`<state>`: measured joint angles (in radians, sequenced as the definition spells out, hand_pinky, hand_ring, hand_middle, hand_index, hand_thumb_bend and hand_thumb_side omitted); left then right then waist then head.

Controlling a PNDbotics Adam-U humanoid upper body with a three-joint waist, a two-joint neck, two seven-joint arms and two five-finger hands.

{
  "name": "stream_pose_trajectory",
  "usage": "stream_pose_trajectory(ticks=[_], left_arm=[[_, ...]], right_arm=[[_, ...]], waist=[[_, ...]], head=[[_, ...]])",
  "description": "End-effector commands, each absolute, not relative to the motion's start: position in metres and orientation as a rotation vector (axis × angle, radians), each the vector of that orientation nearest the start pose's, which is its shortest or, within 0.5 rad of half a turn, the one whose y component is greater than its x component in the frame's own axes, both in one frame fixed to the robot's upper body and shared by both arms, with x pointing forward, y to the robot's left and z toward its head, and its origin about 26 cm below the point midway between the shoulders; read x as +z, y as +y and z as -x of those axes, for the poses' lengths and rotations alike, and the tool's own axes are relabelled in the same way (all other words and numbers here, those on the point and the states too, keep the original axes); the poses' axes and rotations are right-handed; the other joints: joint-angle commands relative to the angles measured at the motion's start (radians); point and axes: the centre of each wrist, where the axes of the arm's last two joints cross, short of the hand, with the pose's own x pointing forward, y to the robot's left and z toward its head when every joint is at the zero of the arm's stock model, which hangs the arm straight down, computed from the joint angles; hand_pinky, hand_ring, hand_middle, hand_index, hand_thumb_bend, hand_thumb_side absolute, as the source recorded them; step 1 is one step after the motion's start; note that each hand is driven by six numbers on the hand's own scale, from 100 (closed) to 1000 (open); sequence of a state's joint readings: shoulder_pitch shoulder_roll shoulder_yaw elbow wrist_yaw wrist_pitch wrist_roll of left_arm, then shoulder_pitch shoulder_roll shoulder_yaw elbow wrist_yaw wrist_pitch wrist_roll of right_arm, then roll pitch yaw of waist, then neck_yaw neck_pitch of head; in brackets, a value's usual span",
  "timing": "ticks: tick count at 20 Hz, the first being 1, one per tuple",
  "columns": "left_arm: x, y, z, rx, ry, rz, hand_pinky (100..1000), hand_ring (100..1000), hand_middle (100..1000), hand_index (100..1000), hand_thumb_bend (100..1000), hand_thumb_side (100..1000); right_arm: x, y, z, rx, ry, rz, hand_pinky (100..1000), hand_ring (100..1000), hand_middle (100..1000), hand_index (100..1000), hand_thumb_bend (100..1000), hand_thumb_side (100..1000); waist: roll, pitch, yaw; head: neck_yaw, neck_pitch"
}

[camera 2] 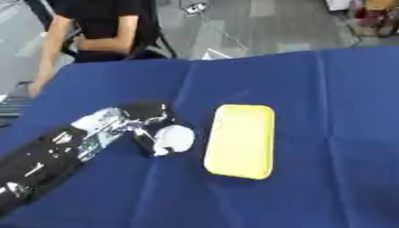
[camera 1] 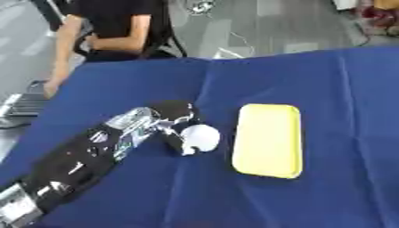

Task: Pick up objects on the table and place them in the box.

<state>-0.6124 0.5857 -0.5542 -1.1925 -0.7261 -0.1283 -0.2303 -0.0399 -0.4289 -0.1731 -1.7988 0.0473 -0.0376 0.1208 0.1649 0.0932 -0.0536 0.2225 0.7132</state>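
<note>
My left hand (camera 1: 173, 124) reaches in from the lower left over the blue cloth, its dark fingers curled round a small white round object (camera 1: 200, 137). The object sits low, at or just above the cloth; whether it touches the cloth I cannot tell. Just to its right lies a yellow rectangular tray-like box (camera 1: 268, 140), flat on the table, a short gap away from the hand. My right hand shows in neither view.
The blue cloth (camera 1: 335, 89) covers the whole table, with folds running across it. A person stands beyond the far left edge, touching nothing on the table. A grey device (camera 1: 23, 104) sits off the left edge.
</note>
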Motion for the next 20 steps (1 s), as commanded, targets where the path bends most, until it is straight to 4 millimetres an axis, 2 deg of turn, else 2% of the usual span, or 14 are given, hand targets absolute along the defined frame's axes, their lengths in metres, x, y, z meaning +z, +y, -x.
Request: stream_pose_trajectory(ticks=[1,4,7,13,20], left_arm=[[0.098,0.277,-0.402,-1.695,-1.347,-0.745,871,851,649,540,215,397],[0.109,0.275,-0.402,-1.665,-1.378,-0.740,874,842,637,514,161,364],[0.128,0.270,-0.401,-1.601,-1.450,-0.735,881,827,627,493,105,364],[0.169,0.257,-0.388,-1.349,-1.636,-0.632,899,788,604,451,100,425],[0.185,0.241,-0.375,-1.215,-1.719,-0.501,911,769,595,433,100,483]], right_arm=[[0.121,-0.367,-0.278,0.441,-1.857,0.438,682,689,883,969,276,768],[0.121,-0.367,-0.278,0.441,-1.856,0.438,682,689,883,969,275,769],[0.121,-0.367,-0.278,0.440,-1.856,0.438,682,689,883,969,275,768],[0.121,-0.366,-0.278,0.437,-1.859,0.434,682,689,883,969,274,769],[0.121,-0.365,-0.279,0.436,-1.864,0.427,682,689,883,968,274,769]], waist=[[-0.010,-0.009,0.002],[-0.010,-0.009,0.002],[-0.010,-0.009,0.003],[-0.013,-0.005,0.002],[-0.018,0.000,-0.002]], head=[[0.009,-0.008],[0.006,-0.012],[0.003,-0.016],[0.000,-0.025],[-0.006,-0.038]])
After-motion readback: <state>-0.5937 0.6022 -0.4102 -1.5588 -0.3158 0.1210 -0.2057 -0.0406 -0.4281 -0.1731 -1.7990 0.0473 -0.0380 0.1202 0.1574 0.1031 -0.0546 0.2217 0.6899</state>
